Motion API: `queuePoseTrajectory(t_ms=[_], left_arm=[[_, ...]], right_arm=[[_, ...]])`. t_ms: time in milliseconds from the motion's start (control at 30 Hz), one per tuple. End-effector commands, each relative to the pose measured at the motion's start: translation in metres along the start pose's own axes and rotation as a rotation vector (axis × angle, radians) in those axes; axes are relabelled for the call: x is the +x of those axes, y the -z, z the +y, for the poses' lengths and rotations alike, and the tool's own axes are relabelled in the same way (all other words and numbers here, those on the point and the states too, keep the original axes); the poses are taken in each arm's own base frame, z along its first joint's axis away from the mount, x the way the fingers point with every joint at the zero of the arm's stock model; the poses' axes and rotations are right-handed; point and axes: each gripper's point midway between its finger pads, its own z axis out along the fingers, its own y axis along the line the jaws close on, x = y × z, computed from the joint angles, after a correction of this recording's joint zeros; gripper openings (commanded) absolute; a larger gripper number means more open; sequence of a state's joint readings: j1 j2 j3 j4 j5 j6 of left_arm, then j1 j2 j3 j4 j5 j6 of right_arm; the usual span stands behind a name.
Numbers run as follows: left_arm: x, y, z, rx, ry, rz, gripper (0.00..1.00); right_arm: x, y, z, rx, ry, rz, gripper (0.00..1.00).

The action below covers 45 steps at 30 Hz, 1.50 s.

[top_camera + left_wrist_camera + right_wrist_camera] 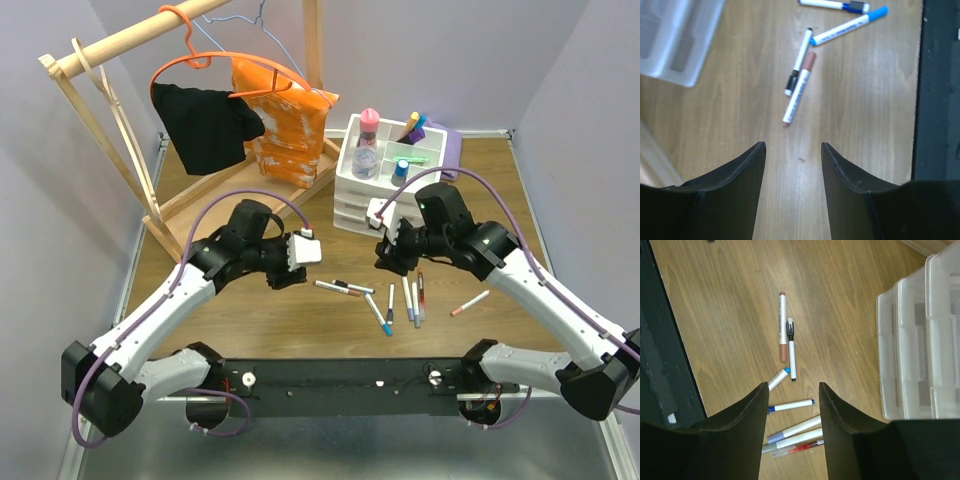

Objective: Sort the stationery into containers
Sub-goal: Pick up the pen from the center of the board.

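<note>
Loose pens [378,313] lie on the table [300,335] at lower centre of the top view, with one orange-capped pen [470,303] apart to their right. Left gripper [792,147] and right gripper [791,386] hover over them, jaws apart and empty. At upper centre-right, the organiser [352,203] tray holds a pink-capped bottle [368,138] and highlighters [415,128].

A robot lab's tabletop test cell.
Two robot arms [165,305] are bolted to a black rail [330,385] at the edge of a wooden table [250,320] boxed in by blank grey walls [50,200]; a clothes rack [130,40], drawer organiser [350,205] and scattered pens [338,288] sit on it as props.
</note>
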<state>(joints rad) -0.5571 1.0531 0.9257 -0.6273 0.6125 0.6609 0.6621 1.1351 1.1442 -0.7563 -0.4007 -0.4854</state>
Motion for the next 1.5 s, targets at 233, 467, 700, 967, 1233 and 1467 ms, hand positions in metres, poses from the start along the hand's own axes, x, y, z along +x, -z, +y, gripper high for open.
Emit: queuePoseTrajectory(t_ms=[233,467,700,967,1233,1467], left_arm=[[0.016,0.009,-0.017,-0.051,0.082,0.021,0.57],[0.028,0.029,-0.001,-0.163,0.18,-0.007,0.57],[0.022,0.051,0.012,-0.243,0.206,-0.044,0.57],[0.025,0.057,0.009,-0.26,0.222,-0.058,0.57],[0.029,0.051,0.01,-0.266,0.235,-0.076,0.57],[0.031,0.047,0.011,-0.267,0.243,-0.084,0.57]], right_arm=[[0.047,-0.063,0.004,0.052,0.062,0.213,0.48],[0.046,-0.12,0.012,0.036,0.102,0.24,0.44],[0.054,-0.166,-0.004,0.047,0.085,0.316,0.41],[0.066,-0.193,-0.011,0.026,0.076,0.371,0.41],[0.086,-0.193,-0.001,-0.024,0.085,0.432,0.41],[0.092,-0.189,0.003,-0.037,0.082,0.446,0.41]])
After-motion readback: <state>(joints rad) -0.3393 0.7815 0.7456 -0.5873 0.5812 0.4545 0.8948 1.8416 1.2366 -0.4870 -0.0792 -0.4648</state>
